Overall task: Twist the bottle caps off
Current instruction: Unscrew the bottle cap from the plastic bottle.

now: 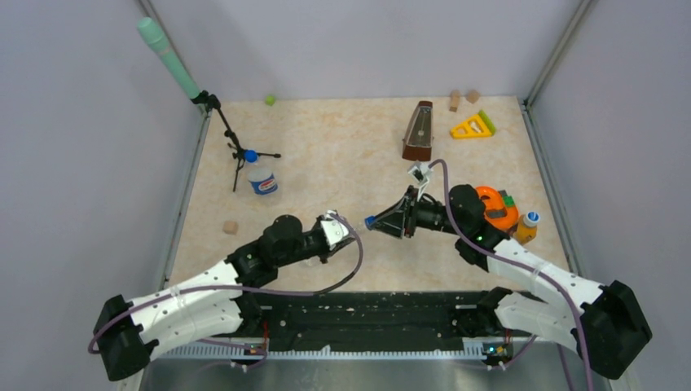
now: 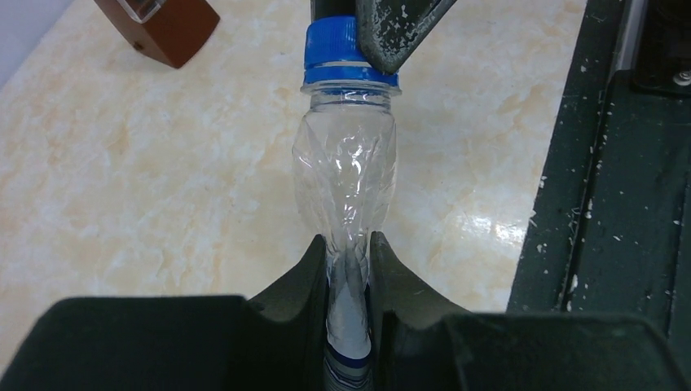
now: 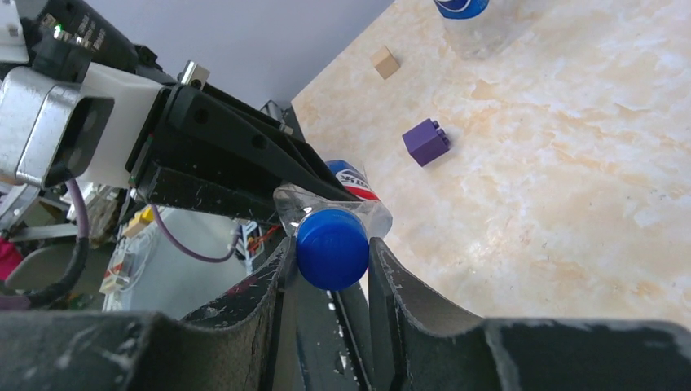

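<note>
Left claw (image 2: 349, 252): clamped hard on the crushed body of the clear bottle (image 2: 346, 163), so the bottle cannot spin while its top is turned.
Bottle pose: lying level and lifted off the counter (image 2: 122, 187), with its neck toward 3 o'clock in the top view, straight at my other arm.
Right claw (image 3: 330, 244): closed on the blue cap (image 2: 334, 53), one finger on each side, in line with the neck so a wrist roll twists it.
Cap state: seated on the neck with its ring in place; I judge it not yet off.
Other caps: the second blue cap (image 1: 251, 155) is at 10 o'clock and the pale cap (image 1: 530, 217) at 3 o'clock, both waiting on the counter.
</note>
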Available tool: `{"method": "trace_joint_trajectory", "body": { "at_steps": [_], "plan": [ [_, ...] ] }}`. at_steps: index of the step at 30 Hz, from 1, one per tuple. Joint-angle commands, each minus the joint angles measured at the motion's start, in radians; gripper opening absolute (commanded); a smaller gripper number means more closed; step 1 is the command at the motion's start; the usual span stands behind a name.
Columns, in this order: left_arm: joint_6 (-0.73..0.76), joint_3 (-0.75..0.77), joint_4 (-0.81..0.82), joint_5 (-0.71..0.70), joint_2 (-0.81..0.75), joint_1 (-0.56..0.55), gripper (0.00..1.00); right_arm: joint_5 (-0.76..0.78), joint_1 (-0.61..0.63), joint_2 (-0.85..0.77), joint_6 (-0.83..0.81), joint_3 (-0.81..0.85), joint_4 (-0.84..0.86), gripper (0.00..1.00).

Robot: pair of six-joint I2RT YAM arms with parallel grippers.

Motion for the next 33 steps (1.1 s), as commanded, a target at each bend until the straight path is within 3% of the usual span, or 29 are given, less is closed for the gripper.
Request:
{"method": "trace_joint_trajectory", "body": {
  "at_steps": [1, 10, 20, 29, 33],
  "plan": [
    [-0.063, 0.118, -0.023, 0.161, 0.065, -0.003, 0.0, -0.137, 0.014, 0.002, -0.038, -0.012, 0.097, 0.0],
    [-0.101, 0.139, -0.002, 0.371, 0.107, 0.032, 0.0, -0.266, 0.015, -0.014, -0.127, -0.059, 0.102, 0.0],
    [-0.128, 0.08, 0.02, 0.418, -0.004, 0.084, 0.0, -0.308, 0.015, -0.09, -0.186, -0.111, 0.104, 0.0],
    [-0.181, 0.114, 0.044, 0.539, -0.005, 0.085, 0.0, -0.296, 0.015, -0.085, -0.183, -0.096, 0.077, 0.0],
    [-0.164, 0.105, 0.021, 0.424, 0.002, 0.085, 0.0, -0.226, 0.015, -0.1, -0.183, -0.076, 0.018, 0.38]
  ]
}}
